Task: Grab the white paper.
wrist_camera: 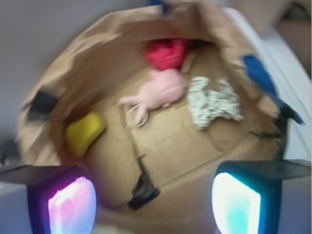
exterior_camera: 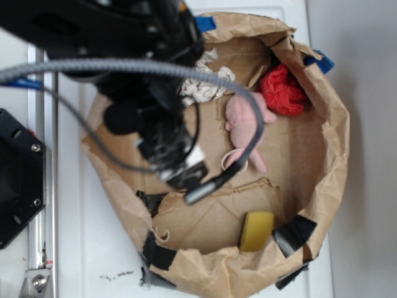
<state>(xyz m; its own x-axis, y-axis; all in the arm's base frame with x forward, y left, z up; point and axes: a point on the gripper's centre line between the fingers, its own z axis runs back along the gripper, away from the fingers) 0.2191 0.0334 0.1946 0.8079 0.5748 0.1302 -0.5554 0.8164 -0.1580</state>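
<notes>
You're looking at a brown paper enclosure point(exterior_camera: 335, 143) ringing everything, gripper point(wrist_camera: 155, 202) hanging above its floor with fingers point(wrist_camera: 72, 204) standing spread and seemingly empty through the blur, white paper point(wrist_camera: 213, 102) lying well beyond them, beside the pink plush toy point(wrist_camera: 161, 90).

Arm point(exterior_camera: 124, 68) and cable hiding part of white paper point(exterior_camera: 201, 87); wrist view motion-blurred; gripper point(wrist_camera: 153, 202) pads cut off at bottom edge
</notes>
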